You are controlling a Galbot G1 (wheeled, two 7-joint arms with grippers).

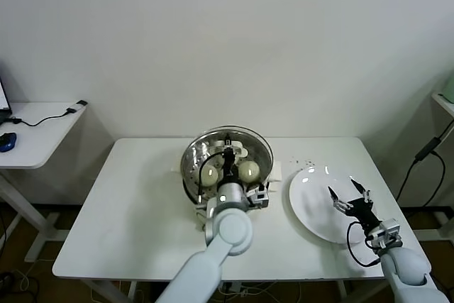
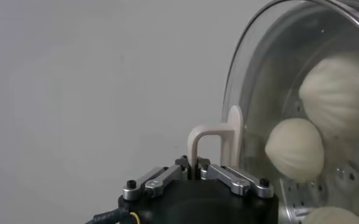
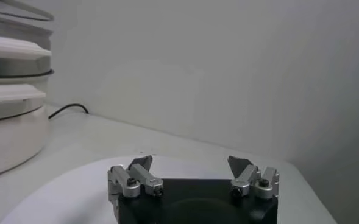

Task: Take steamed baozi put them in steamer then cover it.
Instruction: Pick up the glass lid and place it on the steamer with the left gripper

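plain white wall (image 1: 234, 40) fills the top half of the frame. white table (image 1: 135, 204) centre, set against it. second white desk (image 1: 39, 129) at left edge with a blue mouse (image 1: 7, 141) and a black cable (image 1: 50, 117). black cable (image 1: 425, 157) hangs at right edge. dark floor (image 1: 21, 253) lower left.

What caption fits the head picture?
Left gripper holds the glass lid over the steamer of buns; right gripper waits open above the plate.
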